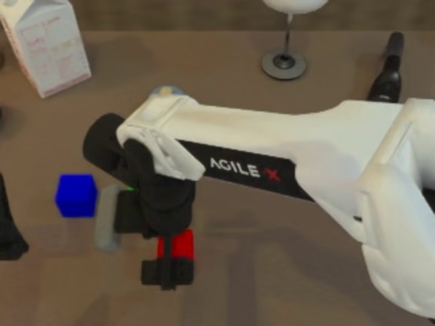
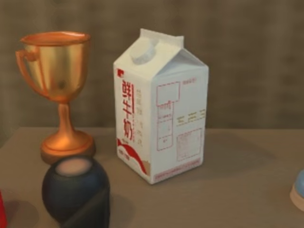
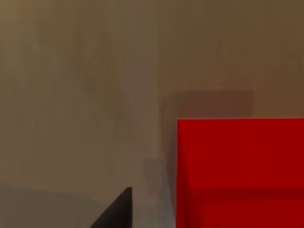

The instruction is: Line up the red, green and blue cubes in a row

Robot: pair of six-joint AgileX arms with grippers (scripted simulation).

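Top view shows the right gripper point(image 1: 168, 257) low over the table and open at the red cube point(image 1: 178, 244), probably to set it in the row. Blue cube point(image 1: 75, 195) rests well to its left; a green sliver point(image 1: 128, 188), perhaps the green cube, peeks from under the wrist.

A white milk carton point(image 2: 160, 111) with red print stands upright on the brown table point(image 2: 228, 190), one corner turned toward the camera. Just beside it stands a gold trophy cup point(image 2: 58, 90) on a round base. Nearer the camera sits a dark round jar point(image 2: 75, 187) with a pale top, overlapping the trophy's base. A pale blue-topped object point(image 2: 299, 190) shows at the frame's edge.
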